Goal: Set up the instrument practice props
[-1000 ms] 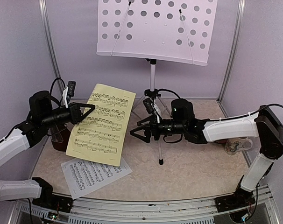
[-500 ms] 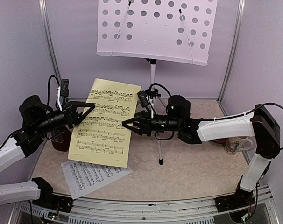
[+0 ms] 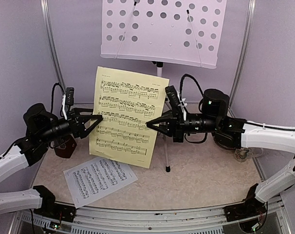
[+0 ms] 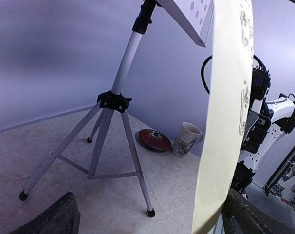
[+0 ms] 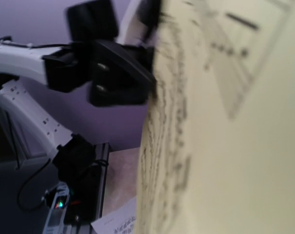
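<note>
right gripper [image 3: 150, 125] is pinched shut on the 3 o'clock edge of the yellow sheet [image 3: 125, 117], holding it upright in the air with the print facing the top camera. left gripper [image 3: 98, 118] sits at the sheet's 9 o'clock edge with its jaws spread wide. from the left wrist view the paper's edge runs between the two fingers, and neither one is pressing on it as far as i can tell. so my read is the step in hand is getting the yellow page onto the music stand [image 3: 162, 29], whose perforated desk is at 12 o'clock above the sheet with no paper on it. next move probably calls for both arms to carry the page up toward 12 o'clock, keep it from flopping, and set its bottom edge on the desk's lip. the left arm should stay at the sheet and first close on its 9 o'clock edge again. white sheet [image 3: 99, 178] lies flat on the table [image 3: 201, 180] at 7 o'clock and the brown metronome [image 3: 64, 146] is tucked behind the left arm at 9 o'clock, so both look like later jobs. mug [image 4: 186, 140] and red dish [image 4: 153, 139] sit past the stand's legs, not part of this.
</note>
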Robot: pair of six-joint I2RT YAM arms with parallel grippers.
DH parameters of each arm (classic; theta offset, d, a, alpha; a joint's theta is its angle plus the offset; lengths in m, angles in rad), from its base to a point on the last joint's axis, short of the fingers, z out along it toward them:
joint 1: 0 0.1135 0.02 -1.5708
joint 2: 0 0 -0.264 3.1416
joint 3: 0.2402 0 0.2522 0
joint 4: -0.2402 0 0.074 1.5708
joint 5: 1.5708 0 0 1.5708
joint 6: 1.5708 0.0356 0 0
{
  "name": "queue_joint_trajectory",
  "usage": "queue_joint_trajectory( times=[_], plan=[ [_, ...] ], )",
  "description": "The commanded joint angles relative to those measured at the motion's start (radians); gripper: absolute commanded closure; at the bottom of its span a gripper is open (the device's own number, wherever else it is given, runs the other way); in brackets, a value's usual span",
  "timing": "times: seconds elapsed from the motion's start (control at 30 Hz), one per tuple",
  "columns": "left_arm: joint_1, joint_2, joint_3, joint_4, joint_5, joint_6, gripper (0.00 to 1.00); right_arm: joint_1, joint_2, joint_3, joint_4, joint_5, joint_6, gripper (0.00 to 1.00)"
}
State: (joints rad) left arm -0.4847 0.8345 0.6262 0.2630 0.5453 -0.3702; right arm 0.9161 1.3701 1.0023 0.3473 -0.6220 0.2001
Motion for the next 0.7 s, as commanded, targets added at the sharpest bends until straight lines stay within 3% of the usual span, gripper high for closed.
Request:
queue_joint_trajectory(
  times=[0.0, 0.1, 0.2, 0.43, 0.6, 0.63, 0.67],
  plan=[
    [0.002, 0.035, -0.032, 0.146, 0.165, -0.058, 0.01, -0.002, -0.047, 0.024, -0.262, 0.008, -0.13, 1.0],
    [-0.058, 0.039, -0.017, 0.193, 0.121, -0.039, 0.02, -0.006, -0.061, 0.038, -0.293, 0.008, -0.133, 1.0],
    [-0.092, 0.047, 0.014, 0.229, 0.107, -0.026, 0.11, -0.008, -0.06, 0.066, -0.353, 0.01, -0.144, 1.0],
    [-0.147, 0.13, 0.102, 0.263, 0.158, -0.025, 0.65, -0.025, -0.083, 0.112, -0.388, 0.012, -0.133, 1.0],
    [-0.173, 0.171, 0.15, 0.255, 0.146, -0.016, 0.89, -0.033, -0.092, 0.139, -0.379, 0.001, -0.121, 1.0],
    [-0.173, 0.172, 0.157, 0.256, 0.138, -0.015, 0.93, -0.034, -0.094, 0.14, -0.376, 0.011, -0.119, 0.97],
    [-0.173, 0.17, 0.164, 0.26, 0.134, -0.016, 0.97, -0.035, -0.098, 0.137, -0.368, 0.024, -0.116, 0.87]
  ],
)
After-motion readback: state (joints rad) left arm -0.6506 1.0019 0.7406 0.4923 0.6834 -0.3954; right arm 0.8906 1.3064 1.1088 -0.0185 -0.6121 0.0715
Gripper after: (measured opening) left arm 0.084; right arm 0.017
